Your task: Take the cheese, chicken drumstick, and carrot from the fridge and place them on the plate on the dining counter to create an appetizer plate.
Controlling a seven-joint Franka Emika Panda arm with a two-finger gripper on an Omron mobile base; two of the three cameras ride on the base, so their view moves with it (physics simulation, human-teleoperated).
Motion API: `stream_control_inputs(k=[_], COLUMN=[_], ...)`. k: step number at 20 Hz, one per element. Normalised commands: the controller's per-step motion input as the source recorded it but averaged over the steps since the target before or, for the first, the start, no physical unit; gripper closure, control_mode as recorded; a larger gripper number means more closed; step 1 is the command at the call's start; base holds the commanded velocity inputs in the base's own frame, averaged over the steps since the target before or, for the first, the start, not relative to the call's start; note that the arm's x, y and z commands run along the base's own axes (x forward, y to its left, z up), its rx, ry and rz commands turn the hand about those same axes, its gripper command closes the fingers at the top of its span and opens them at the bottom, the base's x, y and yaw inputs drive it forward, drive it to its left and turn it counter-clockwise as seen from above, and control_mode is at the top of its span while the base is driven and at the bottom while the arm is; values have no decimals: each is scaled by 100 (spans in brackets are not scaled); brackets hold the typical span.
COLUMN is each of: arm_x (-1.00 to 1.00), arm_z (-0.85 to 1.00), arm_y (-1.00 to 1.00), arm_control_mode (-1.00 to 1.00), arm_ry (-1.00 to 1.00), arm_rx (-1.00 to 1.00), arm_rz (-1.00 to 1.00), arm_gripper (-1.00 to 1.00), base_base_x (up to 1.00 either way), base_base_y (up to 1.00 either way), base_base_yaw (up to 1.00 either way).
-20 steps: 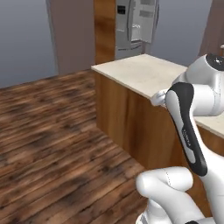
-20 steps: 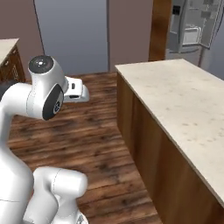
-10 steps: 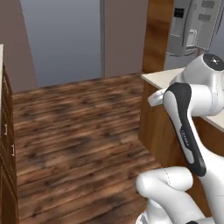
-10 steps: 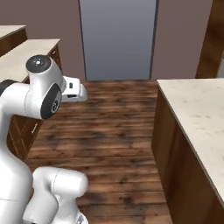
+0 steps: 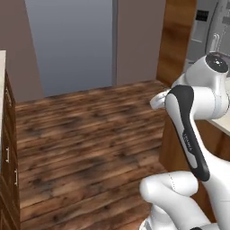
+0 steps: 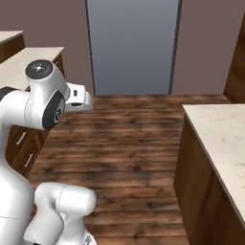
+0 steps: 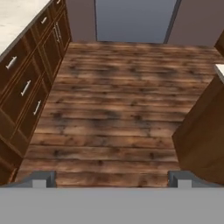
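While most of the task's things lie outside what we can see, we do catch the fridge (image 5: 211, 31) at the upper right of the left base view, cut off by the frame edge and partly hidden behind the arm's white shoulder; its grey door is too cropped for us to tell what stands inside. We find the dining counter (image 6: 222, 136) at the right of the right base view, its speckled beige top running off the frame, bare where we see it, and a wood-panelled side below. A sliver of that top shows at the right edge of the hand view, above a dark wooden panel.

At the bottom of the hand view the gripper (image 7: 111, 179) stands spread wide, its two finger tips (image 7: 41, 178) far apart near the lower corners, with nothing between them and plank floor (image 7: 118, 109) beyond. We see drawers (image 7: 26, 87) with pale handles along the left of the hand view, all shut, so their contents stay hidden. A tall grey panel (image 6: 133, 45) fills the top centre of the right base view.
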Motion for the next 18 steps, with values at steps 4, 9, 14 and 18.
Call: stream_control_inputs(k=[4, 9, 14, 18], arm_x=[0, 0, 0, 0], arm_z=[0, 0, 0, 0], arm_y=[0, 0, 0, 0], arm_control_mode=[100, 100, 100, 100], arm_ry=[0, 0, 0, 0], arm_rx=[0, 0, 0, 0], arm_rz=[0, 0, 0, 0], arm_gripper=[-100, -100, -100, -100], base_base_x=[100, 100, 100, 92], base_base_y=[0, 0, 0, -4], base_base_yaw=[-6, -14, -24, -30])
